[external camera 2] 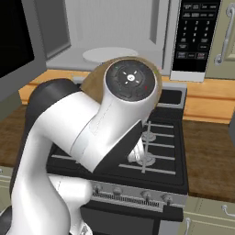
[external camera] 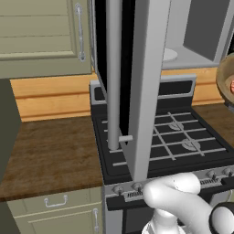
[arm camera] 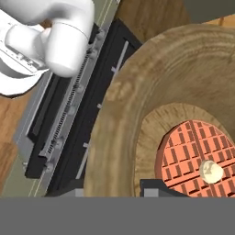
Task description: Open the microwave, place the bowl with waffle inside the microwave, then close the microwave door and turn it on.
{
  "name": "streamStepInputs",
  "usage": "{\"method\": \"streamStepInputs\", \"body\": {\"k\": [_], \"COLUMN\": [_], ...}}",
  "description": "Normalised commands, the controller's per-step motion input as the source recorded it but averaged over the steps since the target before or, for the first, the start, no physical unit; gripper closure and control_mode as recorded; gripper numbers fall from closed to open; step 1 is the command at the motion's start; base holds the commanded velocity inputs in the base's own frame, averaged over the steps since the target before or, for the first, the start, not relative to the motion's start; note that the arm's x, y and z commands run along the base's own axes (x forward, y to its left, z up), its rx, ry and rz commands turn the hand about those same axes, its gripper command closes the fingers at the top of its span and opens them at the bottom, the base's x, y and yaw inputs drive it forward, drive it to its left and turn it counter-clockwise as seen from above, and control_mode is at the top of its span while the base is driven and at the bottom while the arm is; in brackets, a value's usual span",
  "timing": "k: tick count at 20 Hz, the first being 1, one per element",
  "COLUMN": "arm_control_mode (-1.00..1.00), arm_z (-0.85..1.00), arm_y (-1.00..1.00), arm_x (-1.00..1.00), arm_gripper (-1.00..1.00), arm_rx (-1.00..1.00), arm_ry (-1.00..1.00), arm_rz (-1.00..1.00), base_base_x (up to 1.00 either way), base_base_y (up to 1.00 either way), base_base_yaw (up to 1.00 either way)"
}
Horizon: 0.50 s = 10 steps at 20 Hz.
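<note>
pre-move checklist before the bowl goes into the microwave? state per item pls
1. Microwave door swung open: ok.
2. Turntable bare, cavity of the microwave free: ok.
3. Bowl with waffle in the hand, held above the stove: ok, hand shut on the rim.
4. Waffle lying inside the bowl, flat on its bottom: ok.
5. Clearance between bowl and cavity opening: cannot tell, the arm blocks the right base view.
6. Bowl level: cannot tell.
</note>
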Motion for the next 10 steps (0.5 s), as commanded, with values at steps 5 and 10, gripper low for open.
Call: {"method": "streamStepInputs", "body": {"k": [5, 10], "arm_control_mode": [-1.00, -1.00], "arm_z": [0.43, 0.09], "arm_y": [0.35, 0.52], "arm_x": [-0.06, 0.26], "arm_gripper": [1.00, 1.00], "arm_rx": [0.05, 0.02], "arm_ry": [-0.12, -0.06], "arm_rz": [0.12, 0.10], "base_base_x": [0.00, 0.00], "base_base_y": [0.00, 0.00], "base_base_yaw": [0.00, 0.00]}}
